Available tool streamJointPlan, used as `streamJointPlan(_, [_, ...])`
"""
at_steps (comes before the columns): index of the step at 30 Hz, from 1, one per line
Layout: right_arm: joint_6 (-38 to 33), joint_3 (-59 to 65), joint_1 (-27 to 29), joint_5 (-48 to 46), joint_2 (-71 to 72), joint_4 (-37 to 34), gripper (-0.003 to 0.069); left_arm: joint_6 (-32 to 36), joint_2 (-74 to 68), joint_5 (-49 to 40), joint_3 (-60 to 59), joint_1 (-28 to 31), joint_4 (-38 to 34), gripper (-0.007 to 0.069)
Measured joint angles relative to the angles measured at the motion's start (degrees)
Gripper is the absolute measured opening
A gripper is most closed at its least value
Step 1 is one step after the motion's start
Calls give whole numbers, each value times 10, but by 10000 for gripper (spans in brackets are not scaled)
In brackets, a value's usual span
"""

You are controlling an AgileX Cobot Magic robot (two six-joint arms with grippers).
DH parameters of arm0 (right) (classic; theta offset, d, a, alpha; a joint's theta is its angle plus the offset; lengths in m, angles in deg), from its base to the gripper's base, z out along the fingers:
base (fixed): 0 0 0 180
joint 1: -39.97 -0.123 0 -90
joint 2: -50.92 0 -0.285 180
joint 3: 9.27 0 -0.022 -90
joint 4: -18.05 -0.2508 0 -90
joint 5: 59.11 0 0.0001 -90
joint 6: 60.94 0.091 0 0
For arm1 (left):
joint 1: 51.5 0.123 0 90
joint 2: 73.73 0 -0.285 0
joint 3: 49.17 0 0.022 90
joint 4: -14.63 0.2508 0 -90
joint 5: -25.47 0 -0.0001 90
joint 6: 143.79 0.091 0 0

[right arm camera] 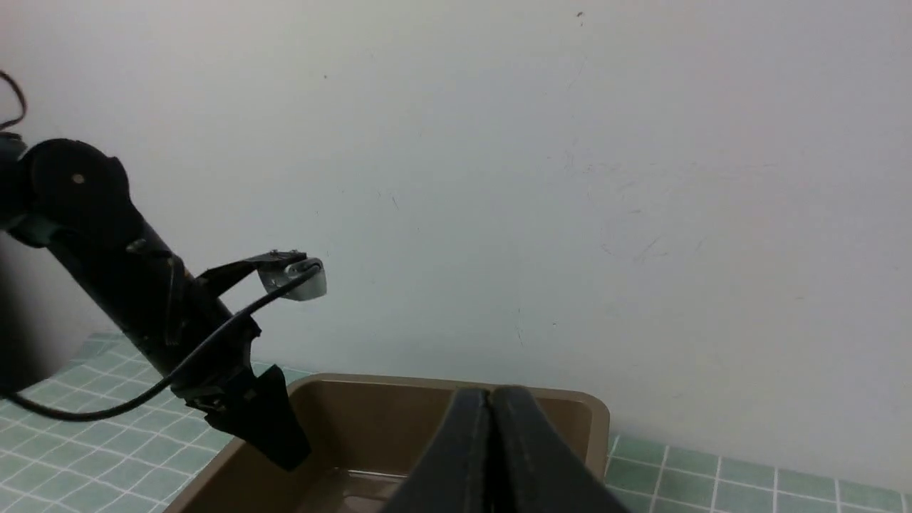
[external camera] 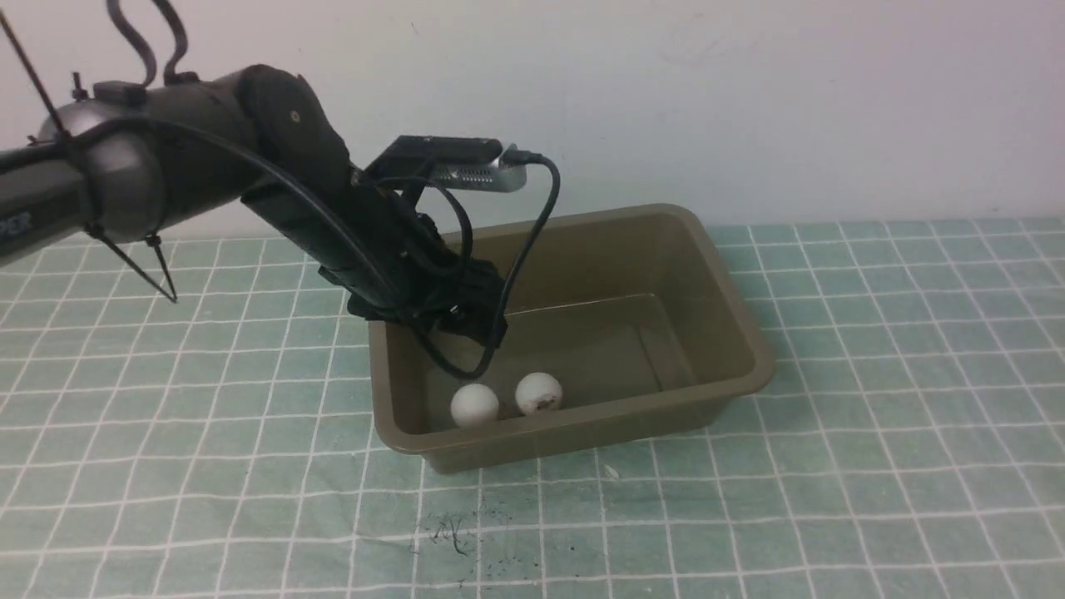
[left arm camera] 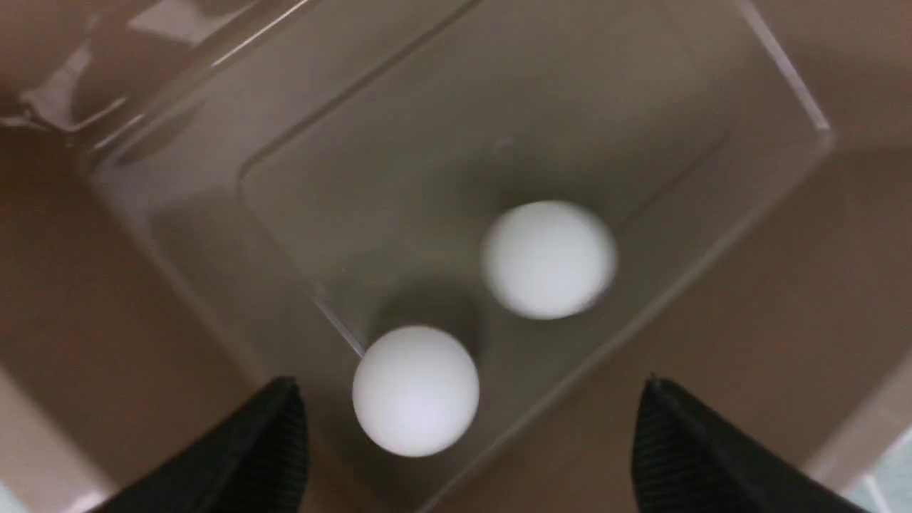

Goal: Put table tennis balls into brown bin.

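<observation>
The bin (external camera: 722, 320) stands open side up on the checked mat (external camera: 874, 466), its long axis running from near left to far right. On its floor at the near-left end the plain ball (external camera: 474, 405) lies just beside the ball with a dark mark (external camera: 538, 393), not touching. The left gripper (external camera: 476, 326) hangs above them, fingers spread wide, holding nothing. The right gripper (right arm camera: 491, 434) is pressed tight together, empty

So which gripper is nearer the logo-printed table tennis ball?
Left. Left gripper hovers open above the logo-printed table tennis ball in the brown bin; right gripper sits shut outside.
</observation>
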Motion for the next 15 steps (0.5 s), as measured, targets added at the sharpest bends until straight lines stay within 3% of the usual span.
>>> streamJointPlan(2, [0, 16, 0, 1, 20, 2, -13, -17, -1, -31, 19, 0, 25, 540])
streamJointPlan(6, [0, 54, 0, 1, 45, 13, -13, -27, 4, -87, 48, 0, 72, 407])
streamJointPlan(7, [0, 74, 0, 12, 57, 13, -13, -44, 18, -114, 50, 0, 98, 267])
streamJointPlan(8, [2, 83, 0, 20, 61, 13, -13, -52, 26, -122, 47, 0, 109, 179])
streamJointPlan(11, [9, 103, 0, 54, 71, 14, -13, -65, 61, -128, 30, 0, 128, 52])
streamJointPlan(15, [15, 118, 10, 83, 75, 16, -13, -72, 159, -93, -41, 0, 128, 1])
